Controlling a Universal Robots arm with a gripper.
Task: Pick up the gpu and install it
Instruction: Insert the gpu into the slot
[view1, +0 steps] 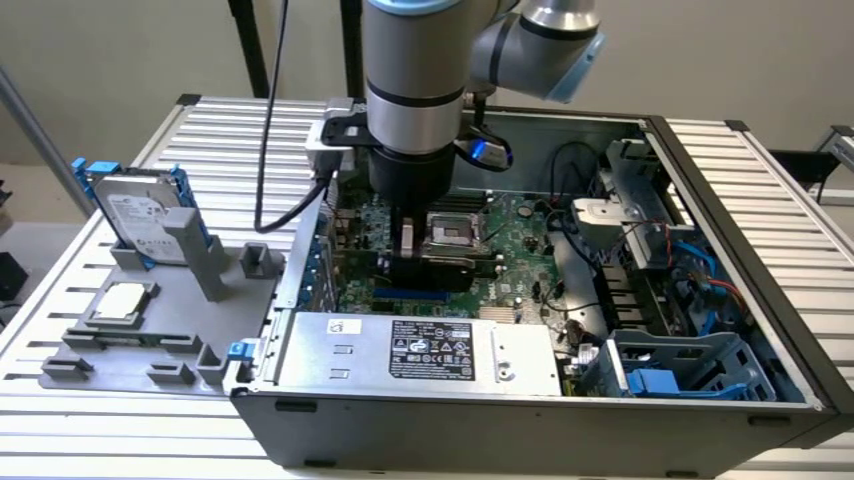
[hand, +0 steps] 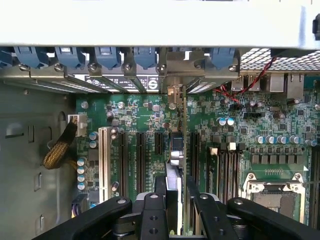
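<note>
The gpu (hand: 181, 150) stands on edge between my gripper's fingers (hand: 152, 210), seen from its thin side, a dark card on a green board. It runs in line with the black expansion slots of the motherboard (hand: 145, 115), and its silver bracket end reaches the case's rear slot openings. Whether it sits in a slot I cannot tell. My gripper (hand: 177, 200) is shut on it. In the exterior view my gripper (view1: 424, 250) reaches down into the open computer case (view1: 534, 420), with the gpu (view1: 447, 272) low over the motherboard (view1: 514, 225).
A grey fixture at the exterior view's left holds a silver hard drive with blue rails (view1: 140, 215) and a square chip (view1: 123, 300). Inside the case are the power supply (view1: 427, 350), a blue drive cage (view1: 681, 365), loose cables (view1: 627, 240) and the processor socket (hand: 275, 185).
</note>
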